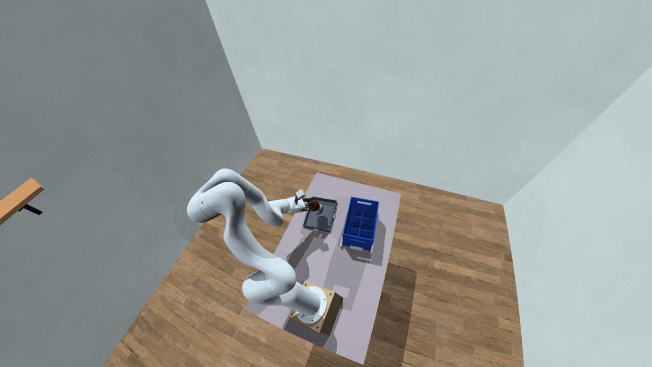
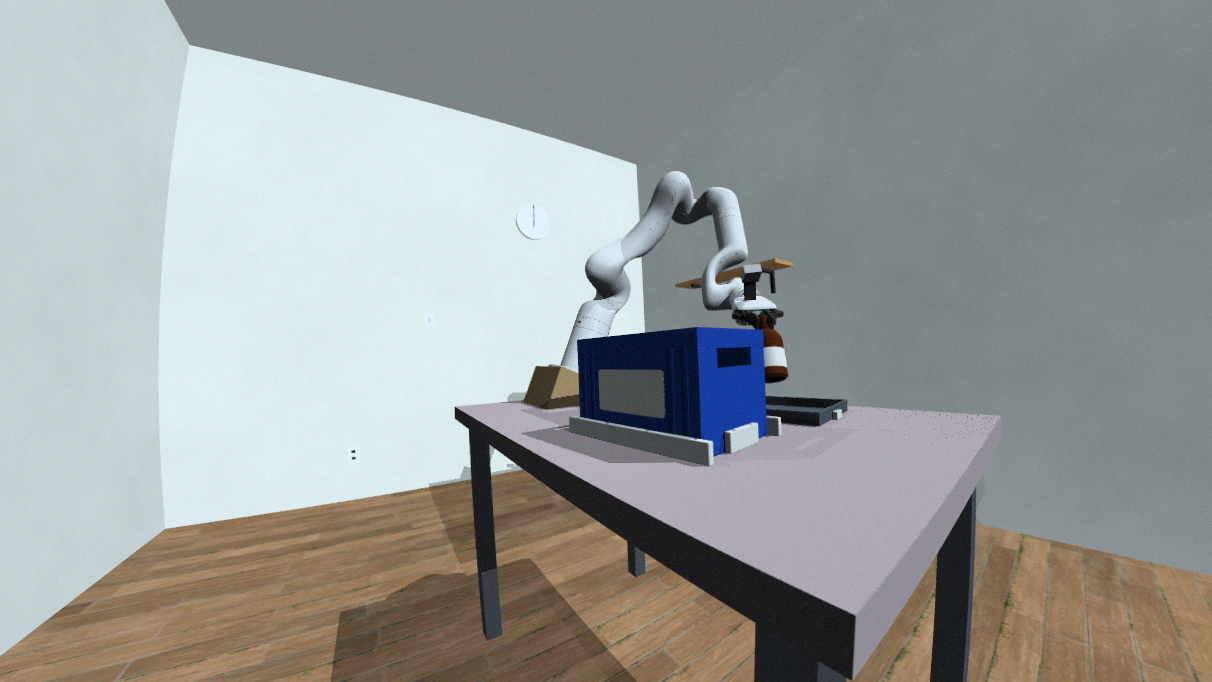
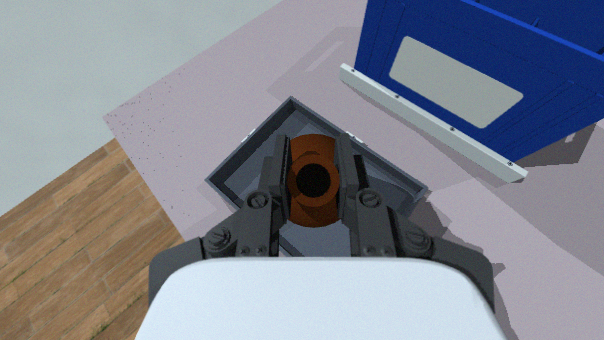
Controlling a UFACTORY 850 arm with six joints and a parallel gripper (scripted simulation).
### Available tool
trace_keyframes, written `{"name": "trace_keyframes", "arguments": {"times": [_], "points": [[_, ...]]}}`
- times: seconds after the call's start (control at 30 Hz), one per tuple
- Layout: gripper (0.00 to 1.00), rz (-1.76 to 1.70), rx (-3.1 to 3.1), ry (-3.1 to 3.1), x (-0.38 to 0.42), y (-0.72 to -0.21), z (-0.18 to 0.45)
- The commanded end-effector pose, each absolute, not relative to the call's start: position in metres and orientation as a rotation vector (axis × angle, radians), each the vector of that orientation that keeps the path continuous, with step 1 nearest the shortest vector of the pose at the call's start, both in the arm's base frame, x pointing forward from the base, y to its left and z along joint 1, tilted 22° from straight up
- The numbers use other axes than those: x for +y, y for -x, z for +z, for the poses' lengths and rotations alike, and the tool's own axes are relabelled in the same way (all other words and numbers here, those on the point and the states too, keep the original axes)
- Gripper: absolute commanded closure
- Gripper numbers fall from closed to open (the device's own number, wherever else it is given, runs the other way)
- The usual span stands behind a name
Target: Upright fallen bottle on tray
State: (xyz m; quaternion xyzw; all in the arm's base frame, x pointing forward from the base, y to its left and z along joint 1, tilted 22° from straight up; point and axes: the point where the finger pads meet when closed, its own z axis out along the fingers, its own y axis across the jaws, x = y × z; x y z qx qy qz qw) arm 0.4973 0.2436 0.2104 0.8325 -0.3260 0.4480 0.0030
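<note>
So the dark two-finger gripper (image 3: 313,165) is pinching the brown glass bottle (image 3: 313,197) by its neck, hanging upright above the shallow dark grey tray (image 3: 234,157), mid-frame. Pale lilac table (image 2: 847,475), wood-plank floor (image 2: 254,585), grey walls, blue plastic crate (image 2: 669,373) alongside.

Grey walls (image 2: 932,169), plank floor (image 2: 254,576), dark-legged lilac table (image 2: 847,483).

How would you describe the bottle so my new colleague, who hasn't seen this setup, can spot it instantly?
Find the lilac table with the tall blue crate on it; beside the crate lies a shallow dark grey tray. Hanging upright over that tray, pinched at its neck by the end effector, is the bottle: brown with a white label band, the only round item there.
</note>
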Motion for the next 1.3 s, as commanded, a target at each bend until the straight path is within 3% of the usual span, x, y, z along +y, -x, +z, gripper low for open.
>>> {"name": "trace_keyframes", "arguments": {"times": [0.0, 1.27], "points": [[1.0, 1.435, -1.021, -2.587, 0.244, -0.4975, 0.2114], [1.0, 1.479, -1.015, -2.553, 0.2437, -0.4972, 0.2117]]}}
